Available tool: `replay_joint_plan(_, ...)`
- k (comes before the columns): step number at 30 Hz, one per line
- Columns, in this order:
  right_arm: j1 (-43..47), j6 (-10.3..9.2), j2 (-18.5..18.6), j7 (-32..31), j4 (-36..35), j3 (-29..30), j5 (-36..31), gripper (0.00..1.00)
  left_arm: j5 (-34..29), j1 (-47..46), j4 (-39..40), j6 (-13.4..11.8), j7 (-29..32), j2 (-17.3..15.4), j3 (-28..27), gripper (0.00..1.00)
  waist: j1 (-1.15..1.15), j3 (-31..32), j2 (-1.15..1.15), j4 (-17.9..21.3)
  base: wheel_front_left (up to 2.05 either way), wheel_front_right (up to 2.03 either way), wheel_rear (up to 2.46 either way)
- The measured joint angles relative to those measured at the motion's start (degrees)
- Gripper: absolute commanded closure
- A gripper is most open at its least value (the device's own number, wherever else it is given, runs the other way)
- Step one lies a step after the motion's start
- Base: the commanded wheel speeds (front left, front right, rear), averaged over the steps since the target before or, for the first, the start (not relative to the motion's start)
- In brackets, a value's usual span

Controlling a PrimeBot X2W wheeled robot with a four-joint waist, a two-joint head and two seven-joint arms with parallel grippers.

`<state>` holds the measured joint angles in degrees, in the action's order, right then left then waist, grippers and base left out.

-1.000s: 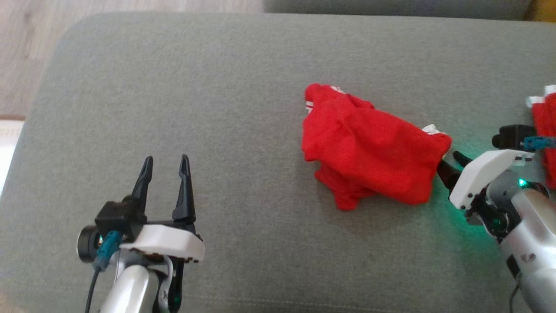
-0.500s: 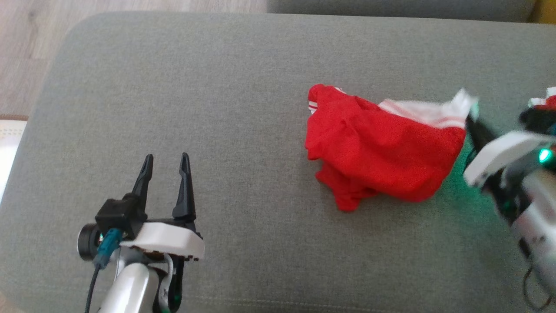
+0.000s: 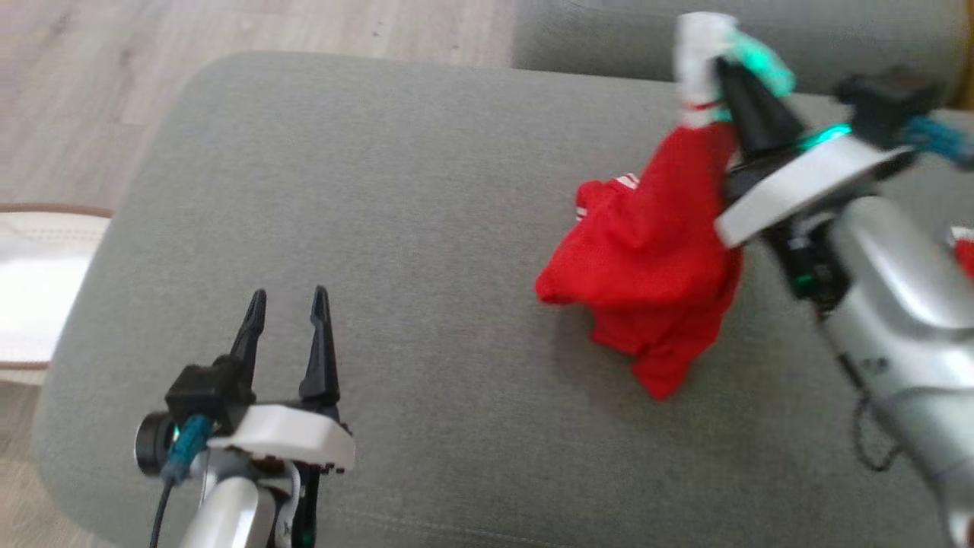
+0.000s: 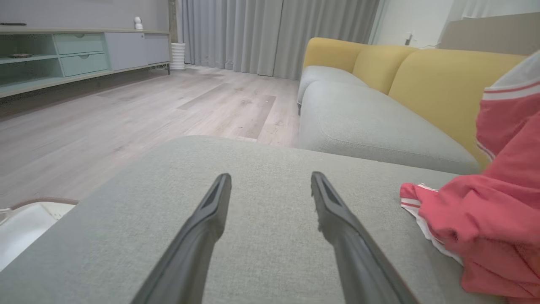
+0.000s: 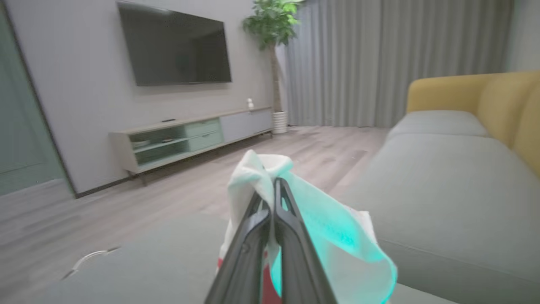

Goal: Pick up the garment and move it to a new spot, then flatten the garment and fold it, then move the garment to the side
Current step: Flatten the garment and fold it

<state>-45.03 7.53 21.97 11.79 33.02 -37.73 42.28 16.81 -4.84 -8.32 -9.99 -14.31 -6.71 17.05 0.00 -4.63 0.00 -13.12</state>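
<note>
The garment [image 3: 647, 259] is red knit fabric, soft and crumpled, with a white ribbed band carrying thin red stripes. It sits on the right part of the grey cushion [image 3: 380, 190], upper end pulled up off the surface, lower folds bunched and touching the weave. Up top the right gripper [image 3: 727, 72] is clamped on the white band, its dark tapered fingers pressed together with the cloth pinched near the tips; in the right wrist view the band flops over the tips, tinted green by the arm's light. At lower left the left gripper [image 3: 288, 304] has its jaws apart and empty, over the cushion's left part, well apart from the garment. Fingers are matte black, long and pointed, with a white shell and silver forearm behind and a teal cable at the wrist camera. The cushion is a coarse grey weave with rounded corners and a seam line along the near edge. Behind it the sofa [image 4: 379, 126] has grey seat pads and mustard-yellow backs, and the floor [image 4: 126, 114] is pale wood plank. The right arm is motion-blurred in the head view, edges smeared. In the right wrist view the fingers hide most of the garment's red body. A second red piece [image 3: 965, 255] is cut off at the right edge, can't tell what it is. A white thing [image 3: 30, 297] with brown trim is cut off at the left edge, also unclear.
</note>
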Motion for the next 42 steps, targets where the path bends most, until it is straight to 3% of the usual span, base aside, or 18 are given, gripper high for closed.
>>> replay_joint_plan(6,1.44,0.0,-4.35,-0.29,-6.16,-3.0,-0.45,1.0,0.02,1.66,0.1,0.01,0.0,-0.23,-0.8,0.0,0.0,1.93,0.0,-2.66,0.0,0.0,0.0)
replay_joint_plan(19,-9.51,0.0,-2.26,-4.65,-11.76,-2.69,-2.12,1.0,0.73,2.14,0.57,-0.02,0.0,-0.35,-0.88,0.0,0.0,2.66,0.0,-1.98,0.0,0.0,0.0)
replay_joint_plan(24,-5.32,0.0,-2.19,-6.02,-11.98,-10.03,0.02,1.0,1.15,2.11,0.62,-0.03,0.0,0.1,-0.77,0.0,0.0,1.18,0.0,-1.79,0.0,0.0,0.0)
replay_joint_plan(31,-1.94,0.0,-8.72,-5.77,-4.09,-23.35,4.76,1.0,1.13,0.26,-0.11,0.43,0.0,1.31,-0.38,0.0,0.0,-0.92,0.0,-3.59,0.0,0.0,0.0)
replay_joint_plan(33,-1.87,0.0,-9.83,-6.1,-1.49,-27.33,6.69,0.0,1.05,-0.35,-0.23,0.43,0.0,1.58,-0.34,0.0,0.0,-1.38,0.0,-4.1,0.0,0.0,0.0)
replay_joint_plan(36,-1.46,0.0,-10.33,-4.94,-0.12,-32.47,11.57,0.0,0.98,-0.37,-0.43,0.41,0.0,1.72,-0.85,0.0,0.0,-1.7,0.0,-4.05,0.0,0.0,0.0)
replay_joint_plan(42,-3.39,0.0,-6.98,0.82,-2.75,-32.11,15.4,0.0,0.81,-0.28,-0.29,0.32,0.0,1.68,-2.12,0.0,0.0,-1.27,0.0,-1.63,0.0,0.0,0.0)
